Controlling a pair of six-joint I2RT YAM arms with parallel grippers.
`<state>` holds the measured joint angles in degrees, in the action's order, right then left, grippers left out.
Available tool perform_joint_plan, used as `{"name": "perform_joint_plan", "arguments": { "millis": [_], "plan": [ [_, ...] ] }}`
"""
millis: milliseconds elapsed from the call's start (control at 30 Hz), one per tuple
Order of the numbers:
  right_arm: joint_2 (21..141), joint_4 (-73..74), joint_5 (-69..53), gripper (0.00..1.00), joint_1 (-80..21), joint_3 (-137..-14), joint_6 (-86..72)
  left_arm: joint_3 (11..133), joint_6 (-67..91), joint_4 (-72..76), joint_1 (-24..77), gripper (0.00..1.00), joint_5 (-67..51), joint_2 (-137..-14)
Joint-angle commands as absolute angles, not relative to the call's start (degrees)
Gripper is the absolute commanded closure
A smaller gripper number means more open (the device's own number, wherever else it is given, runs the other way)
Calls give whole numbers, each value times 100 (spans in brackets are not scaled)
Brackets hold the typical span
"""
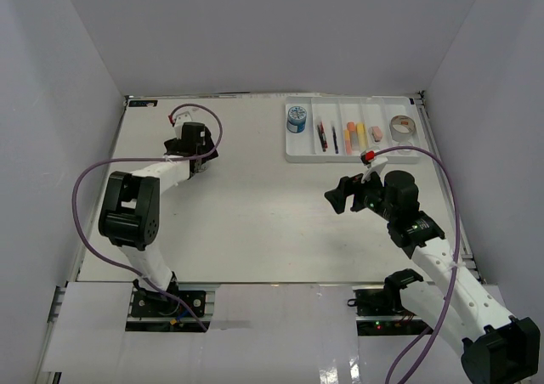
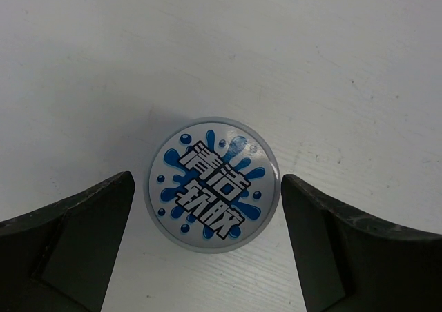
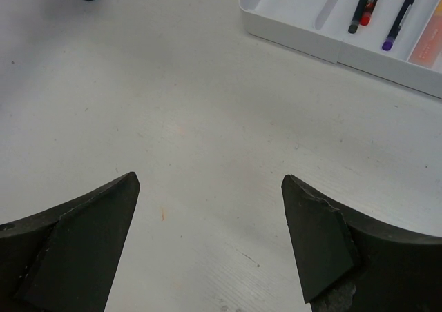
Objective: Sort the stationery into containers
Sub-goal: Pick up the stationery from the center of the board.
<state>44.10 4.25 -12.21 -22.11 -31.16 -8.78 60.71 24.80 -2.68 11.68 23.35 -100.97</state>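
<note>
White bench (image 1: pixel 255 223), toward its far-left corner: left gripper (image 1: pixel 201 163) hovers wide open astride the jar (image 2: pixel 213 185), not touching. Rigid, smooth, probably light, the jar wants pinching across its sides. Right gripper (image 1: pixel 342 194) gapes empty near the far-right tray (image 1: pixel 299 153).

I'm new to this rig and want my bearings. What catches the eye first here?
A jar with a blue splash lid stands on the table's left side, between the open fingers of the left gripper. At far right sits a white tray holding a second jar, pens, markers and a tape roll. The right gripper hangs open above the table just in front of it.
</note>
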Motion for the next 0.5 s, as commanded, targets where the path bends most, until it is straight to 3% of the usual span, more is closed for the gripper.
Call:
{"name": "perform_joint_plan", "arguments": {
  "millis": [0, 133, 267, 467],
  "plan": [
    [4333, 369, -1283, 10, -2197, -3120, -844, 6301, 2558, -325, 1081, 2, 2233, -10160],
    [4333, 352, -1327, 10, -2197, -3120, -852, 6363, 2461, -290, 1072, 5, 2153, -10187],
    [4351, 343, -1345, 10, -2197, -3129, -853, 6433, 2277, -202, 1072, 14, 2031, -10213],
    [4333, 352, -1362, 10, -2197, -3146, -852, 6565, 1960, -114, 1160, 38, 1627, -10195]
  ]
}}
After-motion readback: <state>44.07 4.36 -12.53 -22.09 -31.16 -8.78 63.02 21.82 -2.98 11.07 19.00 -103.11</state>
